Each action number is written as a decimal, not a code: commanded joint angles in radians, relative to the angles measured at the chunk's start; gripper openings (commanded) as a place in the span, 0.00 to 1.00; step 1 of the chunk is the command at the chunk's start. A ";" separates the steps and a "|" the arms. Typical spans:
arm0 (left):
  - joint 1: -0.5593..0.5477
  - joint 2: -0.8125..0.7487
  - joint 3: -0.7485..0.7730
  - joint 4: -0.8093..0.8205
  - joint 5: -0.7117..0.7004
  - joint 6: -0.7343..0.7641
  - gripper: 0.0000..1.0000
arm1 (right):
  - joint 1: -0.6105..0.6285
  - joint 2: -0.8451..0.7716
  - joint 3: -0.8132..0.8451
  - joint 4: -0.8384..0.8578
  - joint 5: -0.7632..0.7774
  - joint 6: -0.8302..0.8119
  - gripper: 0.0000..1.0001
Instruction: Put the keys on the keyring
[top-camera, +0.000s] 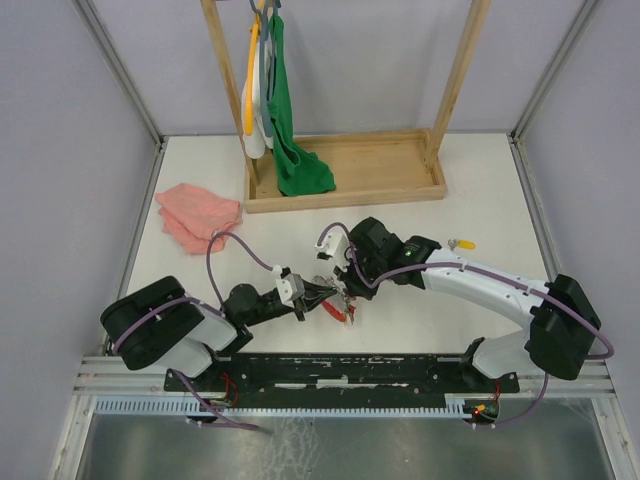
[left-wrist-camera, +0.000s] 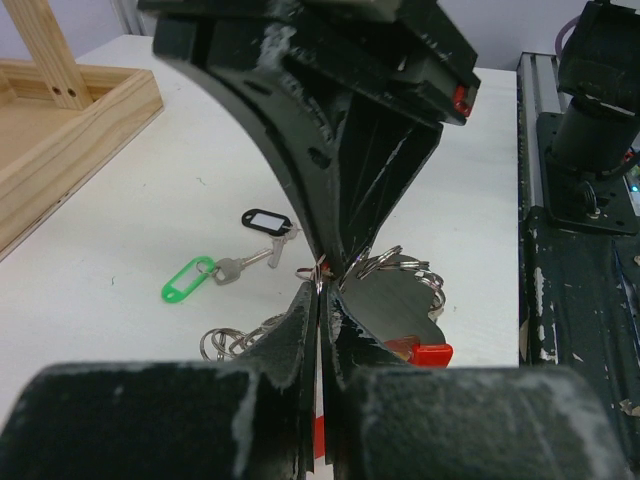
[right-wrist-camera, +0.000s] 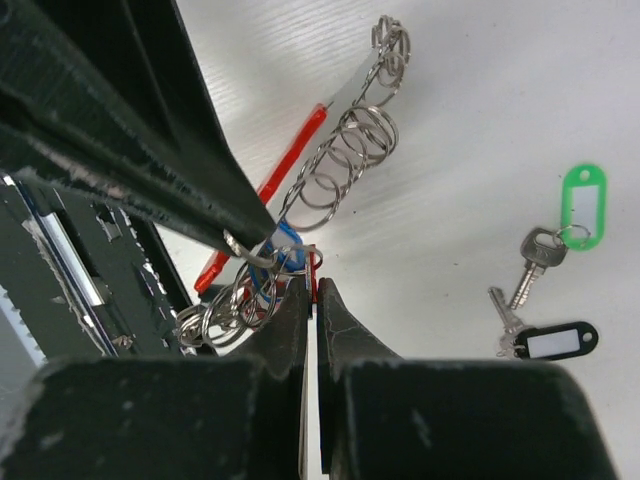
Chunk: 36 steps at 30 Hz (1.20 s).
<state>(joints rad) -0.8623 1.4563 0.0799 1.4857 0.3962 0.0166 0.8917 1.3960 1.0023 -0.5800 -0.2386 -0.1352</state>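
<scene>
1. One keyring (right-wrist-camera: 268, 195), a thin loop that is part red and part grey, is held above the worktop (top-camera: 480, 215) directly between the two claws. It carries a run of small split rings (right-wrist-camera: 350, 150) and a bunch of tagged keys.
2. Left claw (left-wrist-camera: 320, 290): jaws fully closed. The tips appear to pinch a thin piece of the keyring's wire. Which strand is pinched cannot be told.
3. Right claw (right-wrist-camera: 312, 288): jaws fully closed and tip to tip with the left claw, apparently on the same stretch of the loop.
4. Judged reason for the double grip: one claw steadies the loop while the other works the wire, so that the loop can be held open for a key.
5. Loose keys:
   - The green-tagged key (right-wrist-camera: 543, 247) and the black-tagged key (right-wrist-camera: 548, 342) lie just beside each other, near the claws on the wooden tray's side. Neither is touched.
   - The yellow-tagged key (top-camera: 462, 243) lies further off, beyond the right arm's forearm.
6. Judged progress: at least three keys remain off the loop. A claw must let go before it can fetch one.
7. Risk: the wire is thin and springy and may slip from closed tips when pulled.
8. Beyond the claws: a pink cloth (top-camera: 197, 215) and a wooden tray (top-camera: 345, 203), both well apart from the work.
</scene>
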 joint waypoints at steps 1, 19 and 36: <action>-0.042 -0.073 0.004 0.062 -0.023 0.089 0.03 | -0.014 0.036 0.059 -0.049 0.017 0.034 0.01; -0.063 -0.098 0.033 -0.259 0.004 0.308 0.03 | -0.039 -0.176 -0.075 0.044 0.070 0.064 0.56; -0.181 -0.029 0.225 -0.828 -0.090 0.497 0.16 | -0.108 -0.264 -0.324 0.434 0.144 0.348 1.00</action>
<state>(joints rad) -1.0058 1.4086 0.2699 0.7162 0.3538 0.4530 0.7952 1.1694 0.6926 -0.2855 -0.1280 0.1406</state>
